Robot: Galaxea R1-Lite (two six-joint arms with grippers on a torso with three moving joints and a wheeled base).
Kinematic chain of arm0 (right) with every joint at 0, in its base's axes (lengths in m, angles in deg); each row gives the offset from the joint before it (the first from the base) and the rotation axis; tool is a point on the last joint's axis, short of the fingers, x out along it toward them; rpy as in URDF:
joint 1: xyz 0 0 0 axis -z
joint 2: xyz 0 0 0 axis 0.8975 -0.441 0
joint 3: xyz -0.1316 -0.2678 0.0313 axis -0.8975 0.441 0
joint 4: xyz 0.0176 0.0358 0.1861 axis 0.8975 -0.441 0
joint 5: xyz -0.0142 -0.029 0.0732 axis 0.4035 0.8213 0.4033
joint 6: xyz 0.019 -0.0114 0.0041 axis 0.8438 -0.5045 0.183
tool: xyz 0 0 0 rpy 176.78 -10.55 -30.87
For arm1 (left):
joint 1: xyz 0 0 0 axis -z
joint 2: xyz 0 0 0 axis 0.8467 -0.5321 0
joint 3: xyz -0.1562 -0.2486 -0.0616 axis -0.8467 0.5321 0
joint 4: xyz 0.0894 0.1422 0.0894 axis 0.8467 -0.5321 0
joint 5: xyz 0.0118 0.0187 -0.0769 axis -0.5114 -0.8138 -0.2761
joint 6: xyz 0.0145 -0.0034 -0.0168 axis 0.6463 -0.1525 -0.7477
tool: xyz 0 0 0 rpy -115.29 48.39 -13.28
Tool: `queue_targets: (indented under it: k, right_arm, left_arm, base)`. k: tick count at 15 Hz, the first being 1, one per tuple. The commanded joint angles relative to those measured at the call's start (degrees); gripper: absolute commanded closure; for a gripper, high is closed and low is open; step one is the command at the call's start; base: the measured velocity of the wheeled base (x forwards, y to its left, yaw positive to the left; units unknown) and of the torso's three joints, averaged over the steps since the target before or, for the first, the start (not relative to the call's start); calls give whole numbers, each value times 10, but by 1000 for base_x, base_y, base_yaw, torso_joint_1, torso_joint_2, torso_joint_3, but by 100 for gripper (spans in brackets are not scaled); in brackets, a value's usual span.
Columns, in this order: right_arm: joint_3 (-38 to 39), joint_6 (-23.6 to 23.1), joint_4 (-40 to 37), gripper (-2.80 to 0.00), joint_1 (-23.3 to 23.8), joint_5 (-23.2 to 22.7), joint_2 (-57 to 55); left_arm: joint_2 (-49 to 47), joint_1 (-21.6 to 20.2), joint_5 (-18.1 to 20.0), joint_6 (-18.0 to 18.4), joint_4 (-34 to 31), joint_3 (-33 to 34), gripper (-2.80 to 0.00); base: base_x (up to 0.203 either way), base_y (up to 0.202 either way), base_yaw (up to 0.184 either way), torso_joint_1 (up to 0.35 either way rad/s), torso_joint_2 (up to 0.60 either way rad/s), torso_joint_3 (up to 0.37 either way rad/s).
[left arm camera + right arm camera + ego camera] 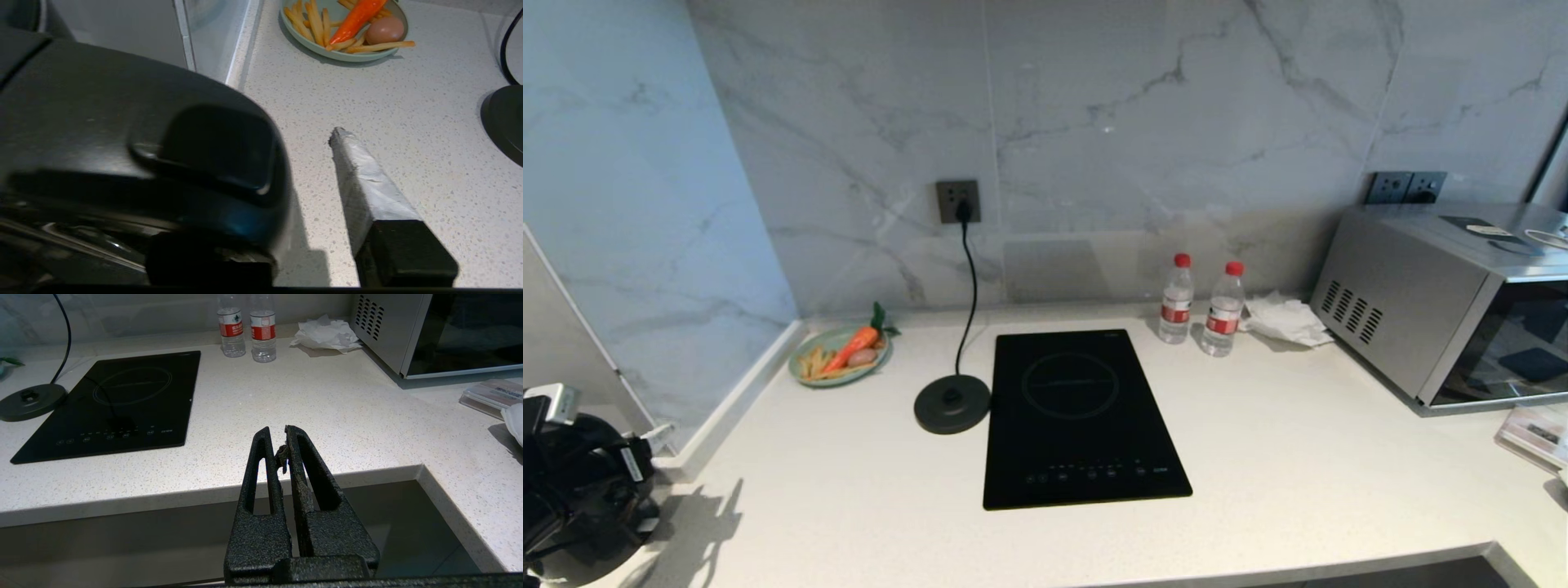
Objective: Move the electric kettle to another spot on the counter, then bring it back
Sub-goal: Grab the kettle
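Note:
The electric kettle (122, 134), glossy black with a matte grey lid and a loop handle, fills the near side of the left wrist view. It stands at the counter's (1298, 457) near left corner. In the head view the left arm (580, 482) covers it. My left gripper (304, 163) is open at the kettle's handle. Its grey-taped finger (367, 188) stands apart from the handle, with bare counter between them. The other finger is hidden under the kettle. My right gripper (278, 433) is shut and empty above the counter's front edge.
The kettle's round grey corded base (952, 404) sits beside the black hob (1078, 416). A green plate (799, 377) holding a carrot and fries is at the back left. Two water bottles (1176, 298), crumpled tissue (1286, 320) and a microwave (1421, 302) stand at the back right.

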Motion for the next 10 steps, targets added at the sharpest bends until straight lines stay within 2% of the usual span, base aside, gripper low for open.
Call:
queue_targets:
  k: [1,7,10]
  right_arm:
    - [0,0,0,0,0,0,0]
    - [0,0,0,0,0,0,0]
    - [0,0,0,0,0,0,0]
  left_arm:
    - [-1,1,3,0,5,-1,0]
    - [11,7,3,-6,7,-1,0]
    - [26,7,3,-14,70,29,0]
  base:
    - [0,0,0,0,0,0]
    - [0,0,0,0,0,0]
    - [0,0,0,0,0,0]
